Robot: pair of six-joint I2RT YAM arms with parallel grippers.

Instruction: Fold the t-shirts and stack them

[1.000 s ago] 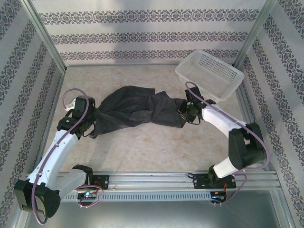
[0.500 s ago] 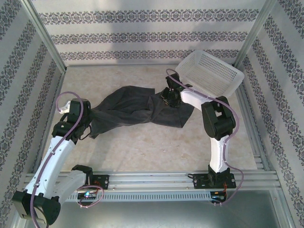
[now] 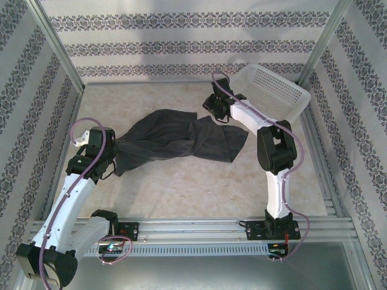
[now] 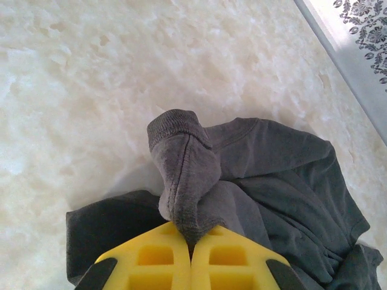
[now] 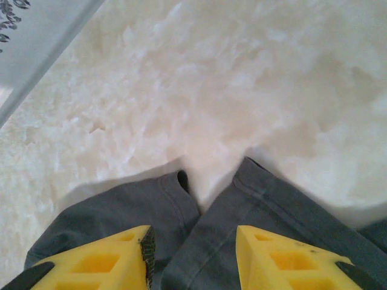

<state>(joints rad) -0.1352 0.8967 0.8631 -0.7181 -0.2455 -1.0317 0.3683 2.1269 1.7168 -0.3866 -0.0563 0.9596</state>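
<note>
The right end effector [image 5: 192,240] hangs, jaws apart, over the t-shirt [image 5: 115,211] — pale marbled table [image 5: 211,72] beyond

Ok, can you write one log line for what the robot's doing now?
left pincer: shut on dark charcoal-grey cloth t-shirt | right pincer: open, over its edge | fold: not yet

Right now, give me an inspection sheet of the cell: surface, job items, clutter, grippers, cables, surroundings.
Surface: table, pale marbled top, no spills seen.
Job's things: dark grey t-shirt, unfolded and stretched across the middle; no stack seen; cannot tell if it is more than one shirt.
Clutter: white mesh basket at the far right, apart from the cloth.
Grippers: left gripper shut on a bunched ribbed edge of the shirt; right gripper open over the shirt's far edge, holding nothing.
Cables: purple cables loop off each arm, no snag seen.
Surroundings: patterned walls, metal frame around the table.
</note>
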